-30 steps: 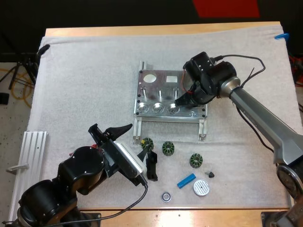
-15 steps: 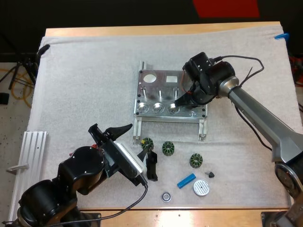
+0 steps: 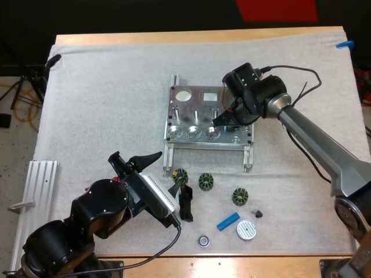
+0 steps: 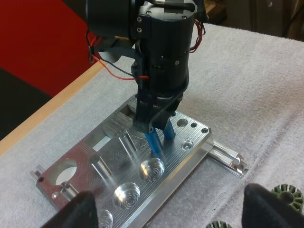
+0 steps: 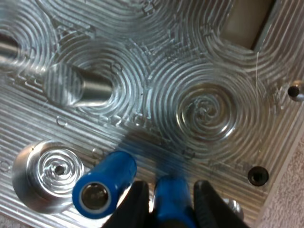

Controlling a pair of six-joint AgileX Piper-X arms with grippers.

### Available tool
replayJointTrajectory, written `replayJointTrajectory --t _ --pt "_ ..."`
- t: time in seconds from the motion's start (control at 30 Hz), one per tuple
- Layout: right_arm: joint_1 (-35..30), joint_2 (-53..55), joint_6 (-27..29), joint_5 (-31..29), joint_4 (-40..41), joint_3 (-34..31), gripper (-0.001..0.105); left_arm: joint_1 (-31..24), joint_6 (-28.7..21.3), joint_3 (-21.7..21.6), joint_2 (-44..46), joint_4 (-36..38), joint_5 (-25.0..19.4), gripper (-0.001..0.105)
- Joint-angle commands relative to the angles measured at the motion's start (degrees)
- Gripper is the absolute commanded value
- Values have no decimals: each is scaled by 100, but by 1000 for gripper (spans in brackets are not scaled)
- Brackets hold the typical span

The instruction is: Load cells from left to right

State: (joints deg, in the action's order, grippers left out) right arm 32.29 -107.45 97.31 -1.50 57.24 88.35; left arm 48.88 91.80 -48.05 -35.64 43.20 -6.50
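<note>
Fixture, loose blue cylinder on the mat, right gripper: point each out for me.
metal fixture (image 3: 195, 99): high view, bare plate between its two cutouts.
loose blue cylinder (image 3: 228, 220): high view, middle of its body.
right gripper (image 5: 170, 191): right wrist view, midway between fingertips clamping a blue piece (image 5: 174, 210).

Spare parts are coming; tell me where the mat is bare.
Bare: the mat left of the fixture, and the strip beyond it. Crowded: the small parts between fixture and left gripper; right gripper, holding a blue piece, over the fixture.

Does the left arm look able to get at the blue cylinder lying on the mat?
Probably yes: the blue cylinder lies bare beside the white disc, close to the left gripper, jaws open, with nothing between them.
</note>
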Motion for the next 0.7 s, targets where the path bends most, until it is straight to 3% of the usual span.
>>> replayJointTrajectory --t 0.0,0.67 --pt "-2 32 53 26 -79 16 0 28 93 -14 44 -66 -107 63" --pt "-2 -187 53 39 157 35 0 28 93 -14 44 -66 -107 63"
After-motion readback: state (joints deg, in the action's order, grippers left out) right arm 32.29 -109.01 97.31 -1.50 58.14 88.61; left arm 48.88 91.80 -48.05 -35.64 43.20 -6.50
